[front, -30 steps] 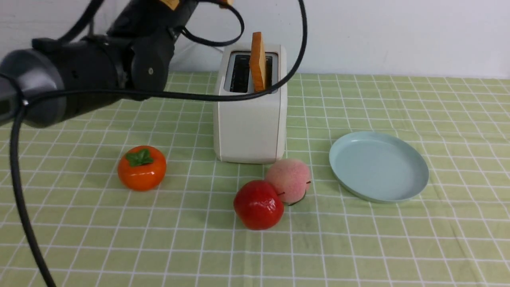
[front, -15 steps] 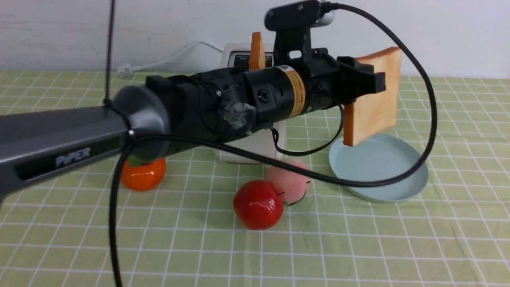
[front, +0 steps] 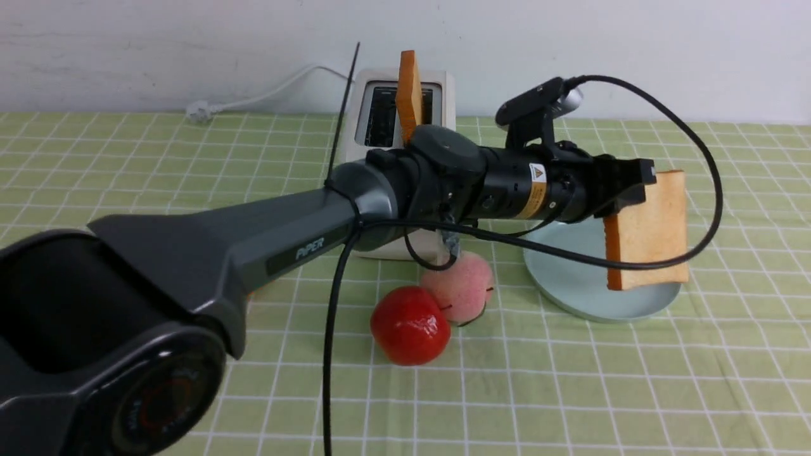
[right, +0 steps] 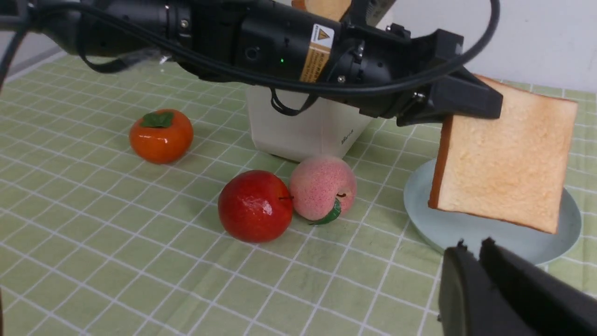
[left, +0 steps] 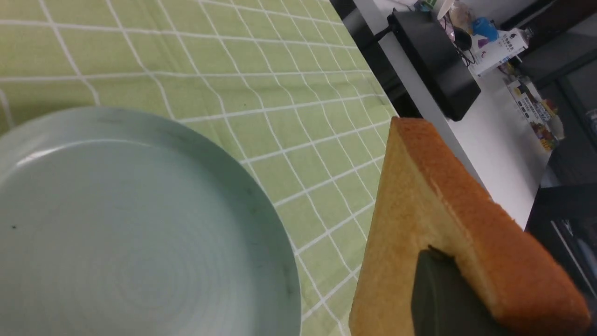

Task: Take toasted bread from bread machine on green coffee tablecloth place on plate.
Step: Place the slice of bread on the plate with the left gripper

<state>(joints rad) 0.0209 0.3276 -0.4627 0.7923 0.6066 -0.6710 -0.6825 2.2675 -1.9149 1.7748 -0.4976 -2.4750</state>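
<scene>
My left gripper [front: 637,187] is shut on one toasted bread slice [front: 649,231] and holds it upright over the right part of the pale blue-green plate [front: 570,278]. The slice also shows in the left wrist view [left: 401,242] and the right wrist view [right: 503,168]. A second slice [front: 410,95] stands in the right slot of the cream-white bread machine [front: 393,107], partly hidden by my left arm. My right gripper [right: 473,247] is shut and empty, high above the table; it is out of the front view. All sits on the green checked tablecloth [front: 570,380].
A red apple [front: 410,325] and a pink peach [front: 458,285] lie in front of the toaster, left of the plate. An orange persimmon [right: 161,135] sits further left. The toaster's white cord [front: 253,98] runs along the back wall.
My left arm has swung from the toaster to the right and lowered, carrying the slice down over the plate's right side. The second slice and the fruits have not moved.
</scene>
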